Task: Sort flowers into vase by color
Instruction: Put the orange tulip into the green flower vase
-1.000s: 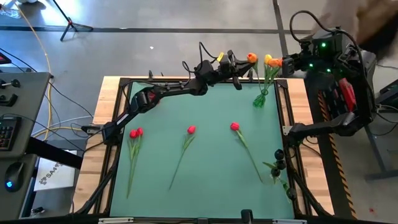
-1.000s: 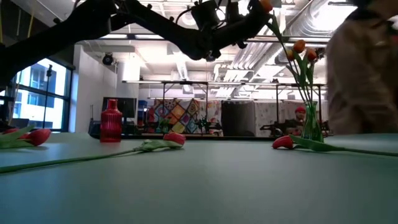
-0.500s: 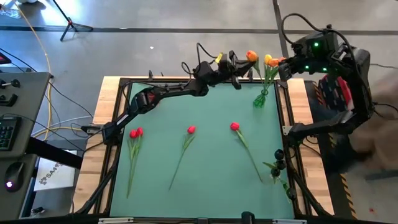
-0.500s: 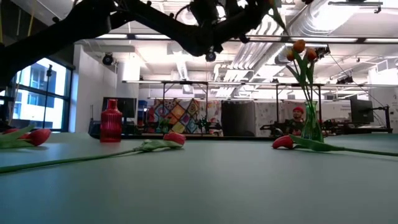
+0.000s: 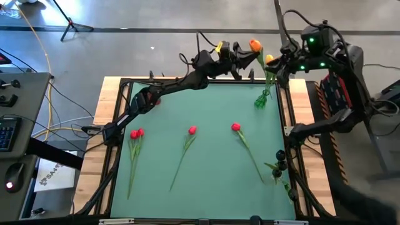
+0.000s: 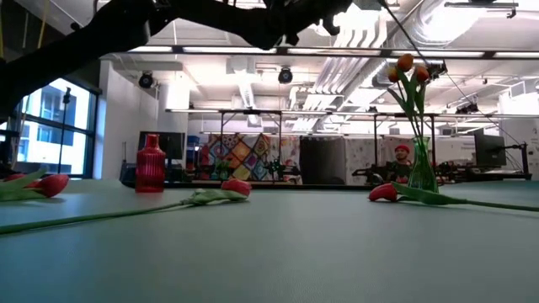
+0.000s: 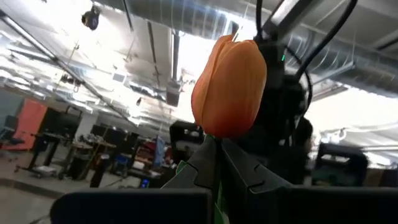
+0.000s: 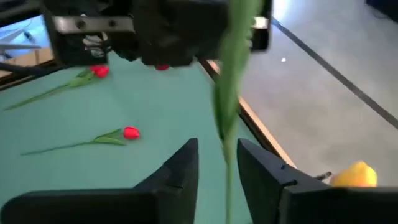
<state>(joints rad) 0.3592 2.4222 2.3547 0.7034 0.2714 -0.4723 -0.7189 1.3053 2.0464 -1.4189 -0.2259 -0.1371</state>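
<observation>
High view shows the green glass vase [image 5: 262, 100] standing at the far right corner of the green mat [image 5: 206, 169], with a yellow tulip [image 5: 270, 59] and orange heads rising from it. The left gripper [image 5: 242, 54] is raised above and just to the left of the vase, its fingers pressed together on the stem of an orange tulip [image 5: 254, 45] right under the head. In the left wrist view the two dark fingers [image 7: 249, 173] meet on that stem just below the orange tulip [image 7: 230, 87]. The long stem slants down from the head toward the vase's mouth. The right gripper [image 5: 279, 64] hangs above the vase on its right side; in the right wrist view its fingers [image 8: 180, 168] are spread, with the green stem [image 8: 227, 118] running between them and a gap on either side, and the yellow tulip [image 8: 353, 174] shows close by. In front of the vase and to its left, four red tulips lie flat on the mat: a pair [image 5: 136, 133], one [image 5: 192, 130] and one [image 5: 235, 127] nearest the vase. Low view shows the vase [image 6: 421, 172] upright with three orange heads [image 6: 405, 61] above it, and a red vase [image 6: 151, 164] well to its left.
</observation>
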